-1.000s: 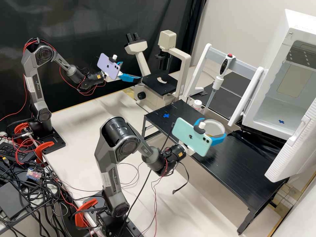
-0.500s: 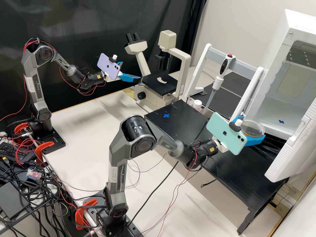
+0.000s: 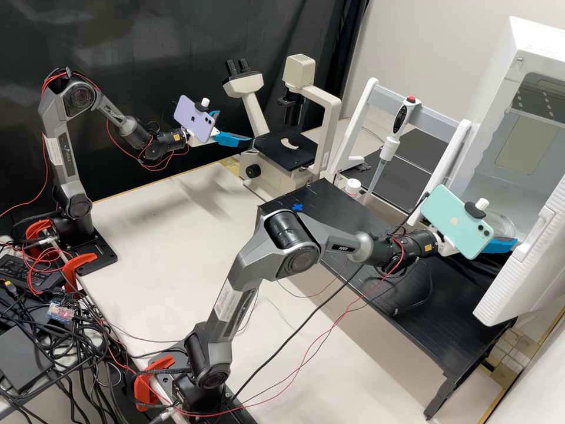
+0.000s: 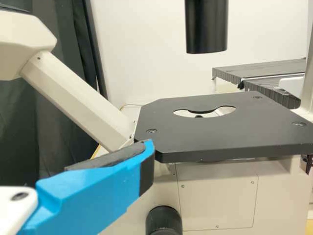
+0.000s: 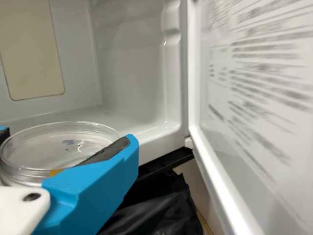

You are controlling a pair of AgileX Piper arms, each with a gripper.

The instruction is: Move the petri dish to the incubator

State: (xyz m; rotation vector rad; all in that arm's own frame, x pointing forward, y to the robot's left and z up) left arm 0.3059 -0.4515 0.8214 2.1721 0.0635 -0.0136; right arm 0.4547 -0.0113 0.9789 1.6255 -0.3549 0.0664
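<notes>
Arms, two. Left arm: elbow high, forearm sloping down toward one microscope (image 3: 332,118); pincer (image 3: 235,126) open, fingers apart. Pipette (image 3: 401,121), one, upright on its stand. Right arm: upper link leaning forward, forearm stretched out nearly level; pincer (image 3: 504,227) gripping the dish between two blue fingers. Petri dish (image 5: 58,142), one: clear, round, equal across every way, lying level, broad face up, at the open mouth of one incubator (image 3: 497,103).
</notes>
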